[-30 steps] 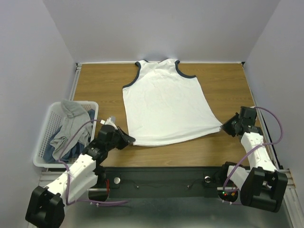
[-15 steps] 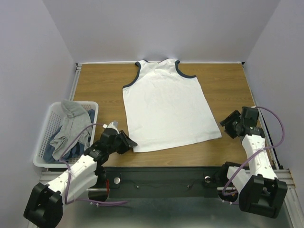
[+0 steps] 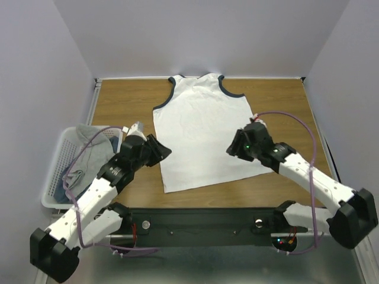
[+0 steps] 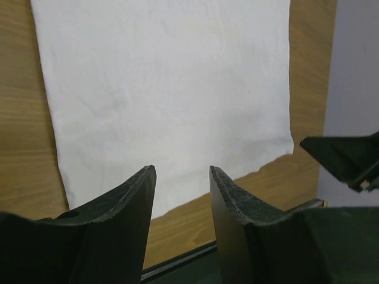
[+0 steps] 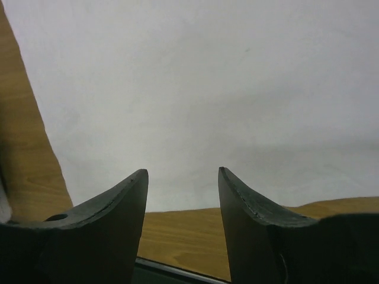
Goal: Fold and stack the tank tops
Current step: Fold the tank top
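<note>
A white tank top [image 3: 204, 133] with navy-edged neck and armholes lies flat on the wooden table, neck toward the far edge, plain side up. My left gripper [image 3: 162, 151] hovers open and empty beside its left edge. In the left wrist view the tank top [image 4: 166, 89] spreads out beyond the left gripper [image 4: 182, 170]. My right gripper [image 3: 231, 148] is open and empty above the right half of the cloth. The right wrist view shows the tank top [image 5: 195, 89] past the right gripper [image 5: 182, 171]. Grey tank tops [image 3: 89, 155] lie crumpled in the basket.
A white plastic lattice basket [image 3: 54, 171] stands off the table's left side, by the left arm. The black base rail [image 3: 201, 222] runs along the near edge. Bare wood [image 3: 284, 103] shows on both sides of the white top. Walls enclose the table.
Both grippers opened and let go of the white top's lower corners. The left one moved up along the left edge; the right arm swung left over the cloth.
</note>
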Tool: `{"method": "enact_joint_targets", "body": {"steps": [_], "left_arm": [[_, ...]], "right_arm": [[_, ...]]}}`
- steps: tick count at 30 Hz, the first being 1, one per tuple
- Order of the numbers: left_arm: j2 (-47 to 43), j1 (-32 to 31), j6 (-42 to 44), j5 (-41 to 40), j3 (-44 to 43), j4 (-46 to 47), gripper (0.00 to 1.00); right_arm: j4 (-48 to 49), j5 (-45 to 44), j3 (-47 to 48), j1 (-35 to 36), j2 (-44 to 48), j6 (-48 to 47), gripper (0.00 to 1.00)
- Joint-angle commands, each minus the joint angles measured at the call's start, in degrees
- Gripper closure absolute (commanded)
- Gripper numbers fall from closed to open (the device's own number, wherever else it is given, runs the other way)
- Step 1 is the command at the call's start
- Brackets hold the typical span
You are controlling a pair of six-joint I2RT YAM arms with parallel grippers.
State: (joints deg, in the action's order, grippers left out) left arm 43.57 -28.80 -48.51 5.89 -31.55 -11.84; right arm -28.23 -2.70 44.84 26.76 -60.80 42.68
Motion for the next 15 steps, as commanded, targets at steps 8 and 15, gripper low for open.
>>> {"method": "enact_joint_targets", "body": {"steps": [8, 15], "left_arm": [[34.4, 13.2, 11.3, -16.0, -29.1, 7.0, 0.53], [57.3, 17.8, 21.0, -12.8, -48.0, 2.9, 0.58]], "right_arm": [[6.5, -17.2, 21.2, 31.0, -26.0, 2.0, 0.55], [7.7, -17.1, 31.4, 40.5, -39.4, -0.4, 0.62]]}}
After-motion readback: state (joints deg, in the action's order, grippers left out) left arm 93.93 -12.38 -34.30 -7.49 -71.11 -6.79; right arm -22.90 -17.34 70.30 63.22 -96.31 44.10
